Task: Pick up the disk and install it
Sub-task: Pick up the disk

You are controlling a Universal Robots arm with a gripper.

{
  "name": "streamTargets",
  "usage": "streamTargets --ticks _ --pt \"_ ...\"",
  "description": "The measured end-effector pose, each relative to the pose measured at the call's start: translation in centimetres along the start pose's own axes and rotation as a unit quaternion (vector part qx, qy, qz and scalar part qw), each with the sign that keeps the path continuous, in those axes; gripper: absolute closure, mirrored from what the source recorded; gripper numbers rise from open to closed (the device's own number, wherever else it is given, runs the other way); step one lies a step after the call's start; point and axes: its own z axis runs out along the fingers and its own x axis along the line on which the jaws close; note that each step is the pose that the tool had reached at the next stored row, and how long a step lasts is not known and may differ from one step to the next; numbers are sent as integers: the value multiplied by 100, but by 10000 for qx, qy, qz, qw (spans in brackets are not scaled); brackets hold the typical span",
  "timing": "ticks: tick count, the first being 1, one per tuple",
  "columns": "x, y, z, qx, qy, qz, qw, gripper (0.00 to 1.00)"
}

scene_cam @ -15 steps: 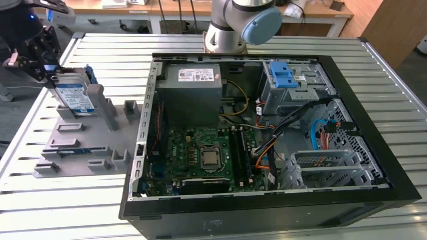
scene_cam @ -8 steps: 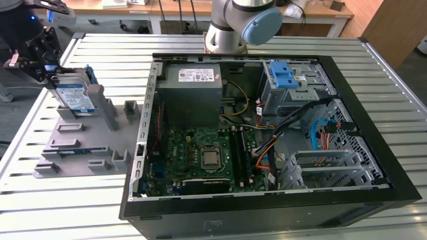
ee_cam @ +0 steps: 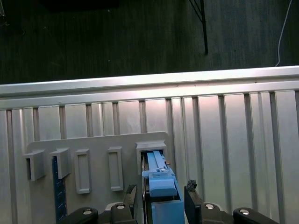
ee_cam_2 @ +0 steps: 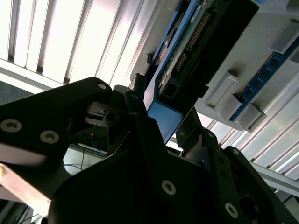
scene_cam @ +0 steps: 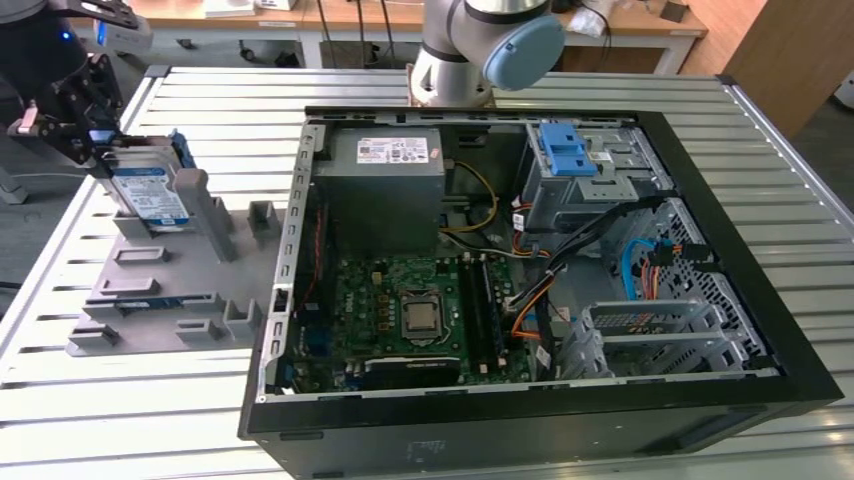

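The disk point(scene_cam: 147, 195), a silver drive with a blue-and-white label in a blue bracket, stands on edge in a slot of the grey holder point(scene_cam: 160, 290) at the exterior view's left. My gripper point(scene_cam: 110, 150) sits over its upper end. In the first wrist view the blue bracket end of the disk point(ee_cam: 161, 196) lies between my fingers point(ee_cam: 191, 193), which stand part open on both sides, above the holder's slot point(ee_cam: 152, 147). The second wrist view shows the disk's point(ee_cam_2: 180, 60) underside and blue corner running out from my gripper point(ee_cam_2: 161, 121).
An open black computer case point(scene_cam: 694, 400) lies right of the holder, with a grey power-supply box point(scene_cam: 387, 165), a motherboard point(scene_cam: 407, 315) and a drive cage with a light-blue latch point(scene_cam: 567, 150). A blue strip point(ee_cam: 57, 191) stands in another holder slot. The slatted metal table's edge point(ee_cam: 149, 84) is close.
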Motion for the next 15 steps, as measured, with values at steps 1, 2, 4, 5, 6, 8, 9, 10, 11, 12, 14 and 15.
streamTargets --ticks 1,2,4,5,6,8,9,10,11,12,14,15 --pt "0 0 0 0 0 -7 10000 48" --pt "1 1 1 0 0 -40 10000 48" --pt "1 10 2 -1 0 -88 10000 48" --pt "1 12 1 -2 1 -90 10000 48" --pt "1 14 2 -2 1 -90 10000 48" --pt "2 17 2 -2 1 -90 10000 48" --pt "2 17 2 -2 1 -91 10000 48" --pt "2 18 2 -2 1 -90 10000 48" --pt "2 18 2 -2 1 -91 10000 48" --pt "2 18 2 -2 1 -90 10000 48" --pt "2 18 2 -2 1 -90 10000 48" --pt "2 18 2 -2 1 -90 10000 48"
